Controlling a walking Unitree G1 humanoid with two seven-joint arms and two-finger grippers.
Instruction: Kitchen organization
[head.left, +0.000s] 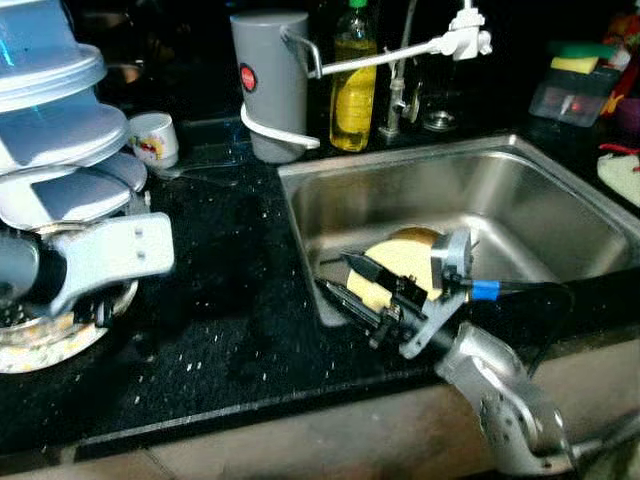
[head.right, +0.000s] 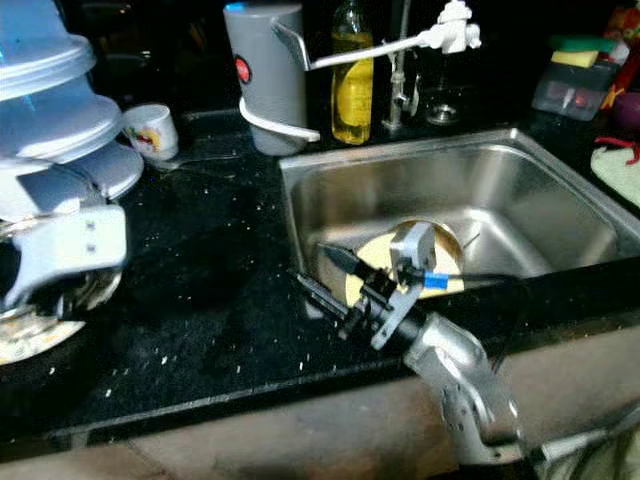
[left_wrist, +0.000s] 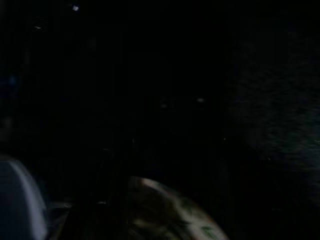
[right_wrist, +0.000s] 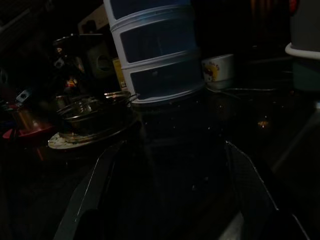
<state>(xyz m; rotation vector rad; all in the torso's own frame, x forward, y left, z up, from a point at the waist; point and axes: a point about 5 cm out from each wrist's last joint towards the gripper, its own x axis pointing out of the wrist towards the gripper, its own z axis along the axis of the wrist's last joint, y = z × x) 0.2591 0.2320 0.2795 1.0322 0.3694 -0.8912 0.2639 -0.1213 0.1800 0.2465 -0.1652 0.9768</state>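
A steel sink (head.left: 560, 200) is set into the right half of the black speckled bench (head.left: 220, 300), and in its basin lies a pale yellow plate (head.left: 405, 258), near the front left corner of the sink. The right gripper (head.left: 345, 280) hangs over the sink's front left rim, its two black fingers spread apart with nothing between them, pointing left across the bench; the plate sits just behind it. At the bench's left edge stands a stack of blue-and-white tiered containers (head.left: 55, 110), their contents impossible to make out through the tinted walls. Below the stack, at the front left of the bench, a patterned plate (head.left: 40, 345) carries a metal bowl (right_wrist: 87, 112), which the right wrist view shows plainly while the head views hide it behind the left arm. The left gripper (head.left: 100, 305) is down over that plate, and whether its fingers are parted or closed cannot be told; its wrist view is almost black, with just a curved patterned rim (left_wrist: 170, 210) visible. Along the back edge stand a small white cup (head.left: 155, 138), a grey canister (head.left: 270, 85) and a bottle of yellow liquid (head.left: 353, 95).
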